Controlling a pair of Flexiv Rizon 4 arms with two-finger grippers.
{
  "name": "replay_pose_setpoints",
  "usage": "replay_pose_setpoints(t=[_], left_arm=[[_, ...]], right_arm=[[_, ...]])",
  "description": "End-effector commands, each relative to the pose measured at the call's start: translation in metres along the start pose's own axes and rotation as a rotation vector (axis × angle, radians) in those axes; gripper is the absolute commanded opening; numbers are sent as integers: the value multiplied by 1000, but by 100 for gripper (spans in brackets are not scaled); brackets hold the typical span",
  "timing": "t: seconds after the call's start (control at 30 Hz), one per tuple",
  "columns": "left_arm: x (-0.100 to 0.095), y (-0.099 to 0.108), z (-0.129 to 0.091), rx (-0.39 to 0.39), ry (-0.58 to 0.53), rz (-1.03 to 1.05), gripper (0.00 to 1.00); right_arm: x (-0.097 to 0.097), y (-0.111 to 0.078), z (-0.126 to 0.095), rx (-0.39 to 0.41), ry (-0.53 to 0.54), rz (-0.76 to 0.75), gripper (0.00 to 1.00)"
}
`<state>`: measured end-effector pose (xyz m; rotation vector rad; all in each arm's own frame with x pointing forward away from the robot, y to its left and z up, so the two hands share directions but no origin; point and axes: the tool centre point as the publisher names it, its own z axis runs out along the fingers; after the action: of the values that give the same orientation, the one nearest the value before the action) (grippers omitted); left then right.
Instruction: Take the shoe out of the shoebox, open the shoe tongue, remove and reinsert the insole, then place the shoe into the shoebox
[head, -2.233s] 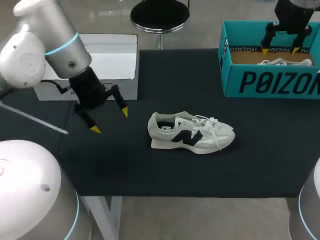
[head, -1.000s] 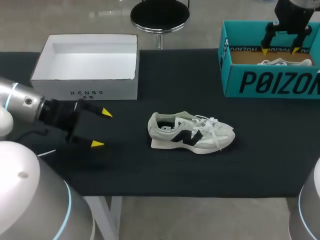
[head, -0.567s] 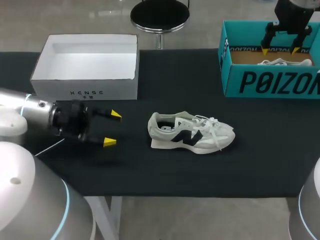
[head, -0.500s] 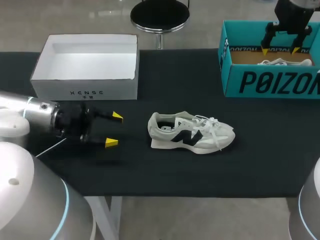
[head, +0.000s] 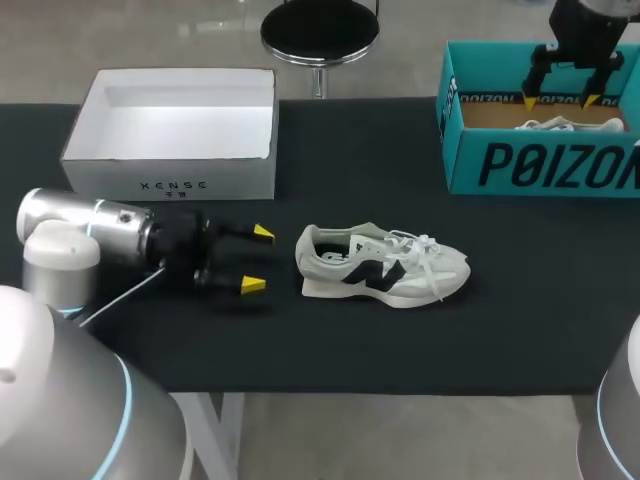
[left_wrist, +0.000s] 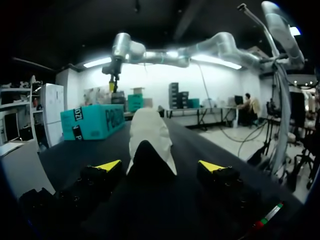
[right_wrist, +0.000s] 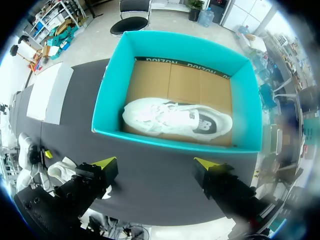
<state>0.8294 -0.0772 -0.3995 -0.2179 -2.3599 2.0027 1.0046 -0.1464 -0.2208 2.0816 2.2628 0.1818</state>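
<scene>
On the black table (head: 400, 340) we found the shoe (head: 380, 265) heel-first ahead of our left fingers (head: 252, 285), spread wide and empty.

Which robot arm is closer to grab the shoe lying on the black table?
Left, probably. The left gripper lies low over the table, open, pointing at the heel of the shoe, a short way off. The right gripper hangs over the teal box at the far corner.

Cream shoe (head: 382, 265) with dark side logo, upright on its sole, toe toward 3 o'clock. Open teal shoebox (head: 540, 165) at 2 o'clock holds a second shoe (right_wrist: 177, 118).
</scene>
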Motion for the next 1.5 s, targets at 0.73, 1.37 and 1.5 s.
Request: replay_pose_setpoints(t=[0.73, 1.37, 1.5], left_arm=[[-9, 18, 65, -82, 49, -7, 100], [-6, 24, 79, -168, -19, -33, 100], [-5, 26, 81, -186, -46, -29, 100]], right_arm=[[0, 0, 0, -1, 1, 0, 100], [0, 0, 0, -1, 1, 0, 100], [0, 0, 0, -1, 1, 0, 100]])
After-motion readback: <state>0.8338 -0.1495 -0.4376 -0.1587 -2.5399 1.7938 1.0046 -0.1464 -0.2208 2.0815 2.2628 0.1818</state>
